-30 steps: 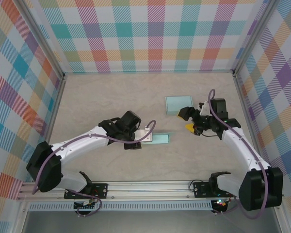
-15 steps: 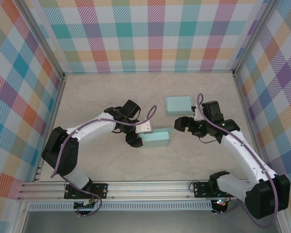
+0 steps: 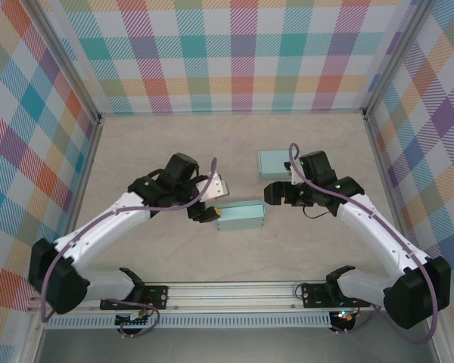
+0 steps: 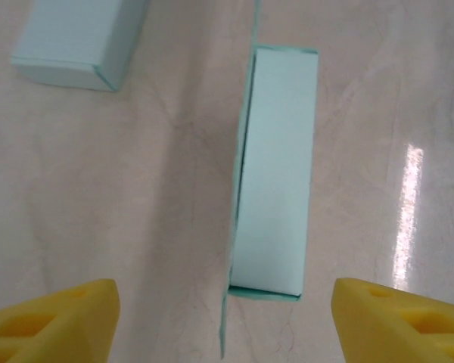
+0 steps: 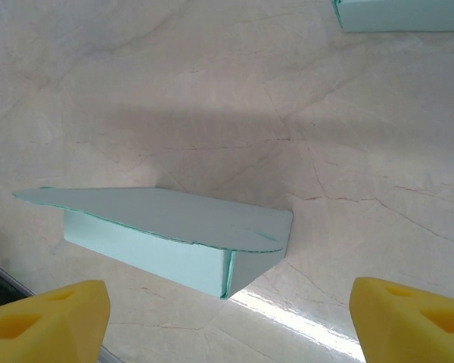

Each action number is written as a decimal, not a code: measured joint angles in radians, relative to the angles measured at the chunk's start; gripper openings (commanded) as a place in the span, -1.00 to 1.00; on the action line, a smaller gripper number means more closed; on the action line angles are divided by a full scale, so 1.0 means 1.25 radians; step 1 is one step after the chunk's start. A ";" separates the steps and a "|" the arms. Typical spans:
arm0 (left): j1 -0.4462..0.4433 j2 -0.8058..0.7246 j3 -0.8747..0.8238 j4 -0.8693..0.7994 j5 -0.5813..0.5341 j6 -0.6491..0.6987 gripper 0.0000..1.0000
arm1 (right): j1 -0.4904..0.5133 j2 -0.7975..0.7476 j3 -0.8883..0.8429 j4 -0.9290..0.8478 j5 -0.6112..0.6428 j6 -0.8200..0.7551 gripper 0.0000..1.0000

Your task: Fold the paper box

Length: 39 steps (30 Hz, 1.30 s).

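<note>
Top external: a pale marble bench (image 3: 151,144) sits inside bright checked walls (image 3: 234,53). A flat pale green paper box (image 3: 240,215) lies mid-bench. The left arm (image 3: 106,223) and right arm (image 3: 374,231) bend toward it.
Left wrist: left jaws wide apart, empty, box just ahead.
Right wrist: right jaws wide apart, empty.

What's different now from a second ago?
The left hand let go of the paper box and rose, open. The box, seen earlier as a thin strip from above, now shows a broader face. The right hand turned near the box's right end, open. The second box behind stayed put.
</note>
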State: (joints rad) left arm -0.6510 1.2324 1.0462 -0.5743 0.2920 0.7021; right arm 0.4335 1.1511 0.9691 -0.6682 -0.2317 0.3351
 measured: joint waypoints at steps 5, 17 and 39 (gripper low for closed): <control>0.000 -0.108 -0.056 0.041 -0.095 -0.182 -0.12 | 0.017 0.011 0.015 -0.017 0.014 -0.025 0.48; -0.001 -0.125 -0.118 0.048 -0.172 -0.440 0.08 | 0.072 0.091 0.044 -0.033 0.033 -0.075 0.41; -0.037 0.038 -0.090 0.065 -0.205 -0.421 -0.01 | 0.090 0.160 0.084 -0.033 0.052 -0.111 0.31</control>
State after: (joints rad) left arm -0.6971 1.2804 0.9333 -0.4931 0.0360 0.1761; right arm 0.5457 1.3514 1.0737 -0.7090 -0.1669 0.1967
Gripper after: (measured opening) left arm 0.508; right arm 0.662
